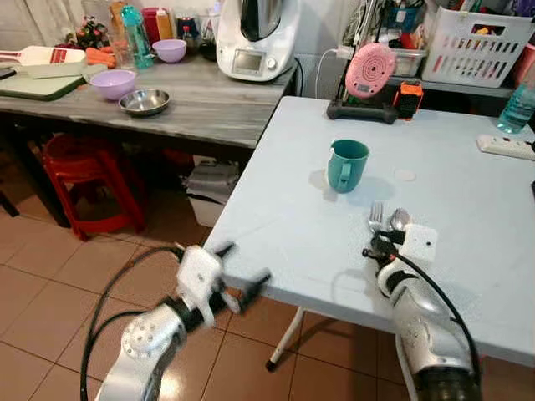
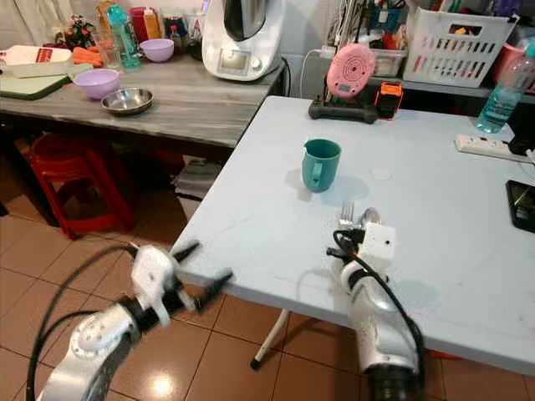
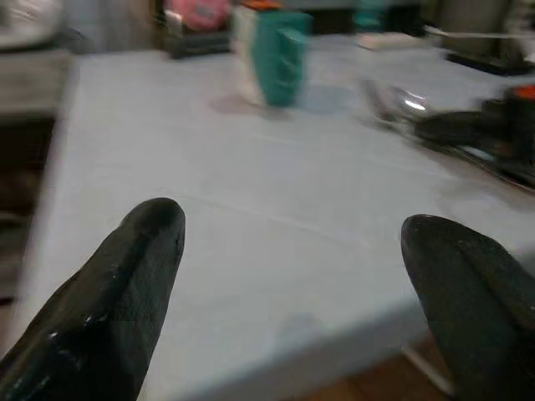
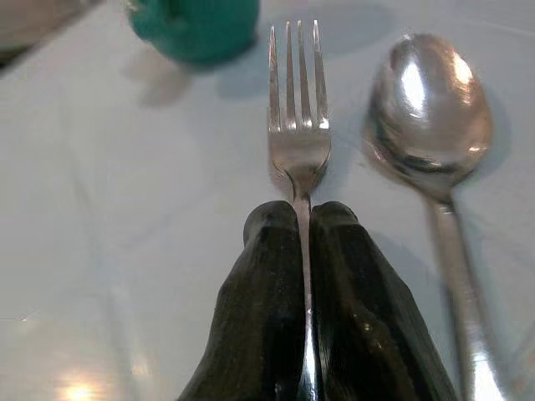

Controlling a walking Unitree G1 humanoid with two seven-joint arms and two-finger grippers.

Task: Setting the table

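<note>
Head views: right gripper point(image 1: 376, 241) is pinching a fork point(image 1: 375, 217) on the pale table point(image 1: 292, 209), spoon point(image 1: 399, 220) just right, teal mug point(image 1: 346, 164) farther. Left gripper point(image 1: 238, 269) is hovering spread, empty, off the near-left edge. Right wrist: fingers point(image 4: 272, 309) are clamping the fork's neck.

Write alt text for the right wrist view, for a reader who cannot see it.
Two black fingers of the right gripper are pinched shut on the handle of a silver fork over a pale blue table. A silver spoon lies beside the fork, and a teal cup stands beyond them.
</note>
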